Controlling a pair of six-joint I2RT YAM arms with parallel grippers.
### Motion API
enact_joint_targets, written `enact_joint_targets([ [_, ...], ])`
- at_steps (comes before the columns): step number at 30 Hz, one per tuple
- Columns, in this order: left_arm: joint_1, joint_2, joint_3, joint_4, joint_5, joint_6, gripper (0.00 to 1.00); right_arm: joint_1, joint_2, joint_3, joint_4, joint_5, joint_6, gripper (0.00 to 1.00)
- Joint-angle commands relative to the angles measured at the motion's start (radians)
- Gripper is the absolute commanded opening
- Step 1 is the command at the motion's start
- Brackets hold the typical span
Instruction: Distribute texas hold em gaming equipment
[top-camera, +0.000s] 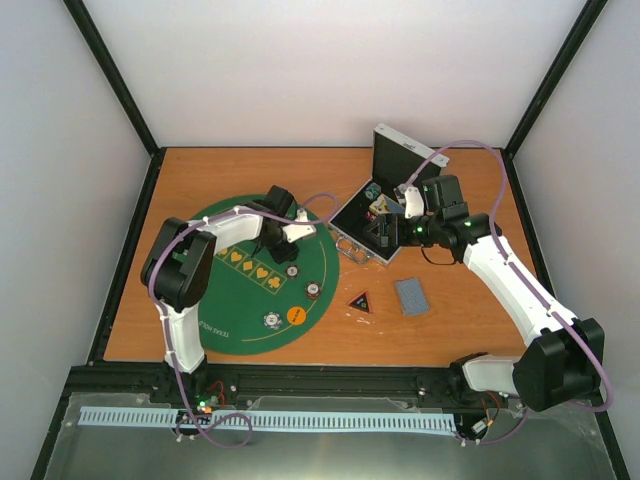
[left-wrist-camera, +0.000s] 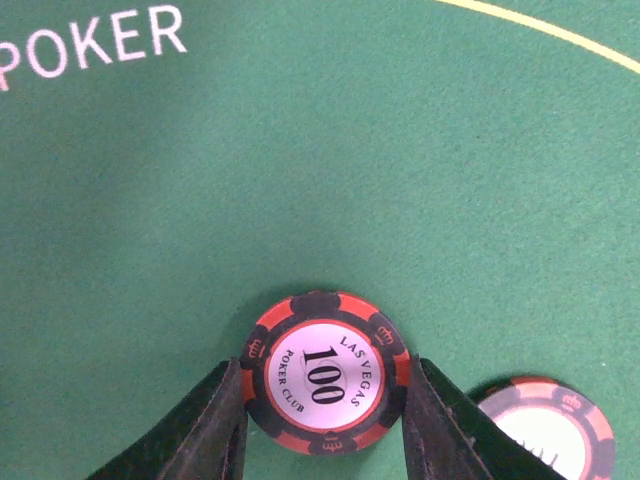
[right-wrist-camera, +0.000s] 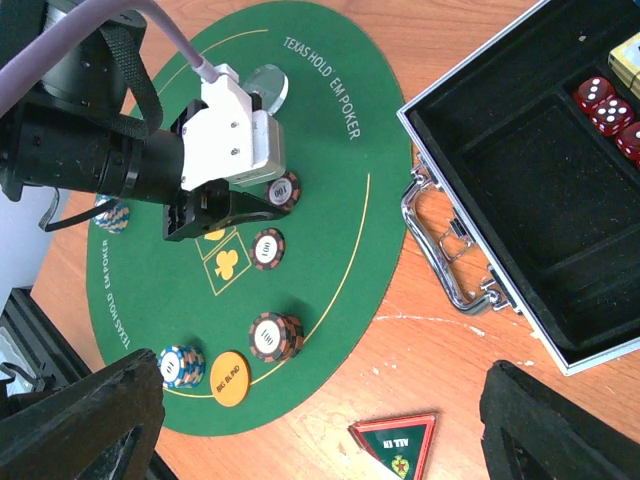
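Note:
My left gripper (left-wrist-camera: 325, 405) is shut on a red-and-black "100" chip (left-wrist-camera: 325, 373) low over the green mat (left-wrist-camera: 300, 150); in the top view it (top-camera: 292, 241) is over the mat's right half. A second red chip (left-wrist-camera: 550, 425) lies just beside it. On the mat are a single red chip (right-wrist-camera: 267, 249), a red chip stack (right-wrist-camera: 275, 337), a blue-and-white stack (right-wrist-camera: 182, 366) and the orange disc (right-wrist-camera: 229, 378). The green triangular marker (right-wrist-camera: 397, 440) and the grey-blue cards (top-camera: 411, 296) lie on the wood. My right gripper (right-wrist-camera: 320, 440) is open and empty, above the case's edge (top-camera: 387, 232).
The open silver case (top-camera: 345, 240) stands right of the mat, its black tray (right-wrist-camera: 520, 200) holding red dice (right-wrist-camera: 603, 102). Its metal handle (right-wrist-camera: 440, 250) points toward the mat. A pale disc (right-wrist-camera: 267, 85) and another blue-and-white chip (right-wrist-camera: 112, 214) lie on the mat.

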Motion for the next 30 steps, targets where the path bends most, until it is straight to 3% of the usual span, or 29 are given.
enact_joint_targets([
  [1,-0.004,-0.074,0.024,-0.035,0.007,-0.005,0.17,-0.008,-0.03,0.007,-0.003,-0.004,-0.011,0.86],
  [10,-0.015,-0.186,-0.076,-0.076,0.074,0.051,0.17,-0.01,-0.034,0.004,-0.002,-0.006,-0.009,0.86],
  [21,-0.056,-0.175,-0.151,-0.029,0.09,0.067,0.31,-0.011,-0.034,0.004,-0.004,-0.004,-0.009,0.86],
  [30,-0.058,-0.119,-0.163,0.019,0.041,0.071,0.35,-0.01,-0.039,0.005,-0.007,-0.003,-0.012,0.86],
])
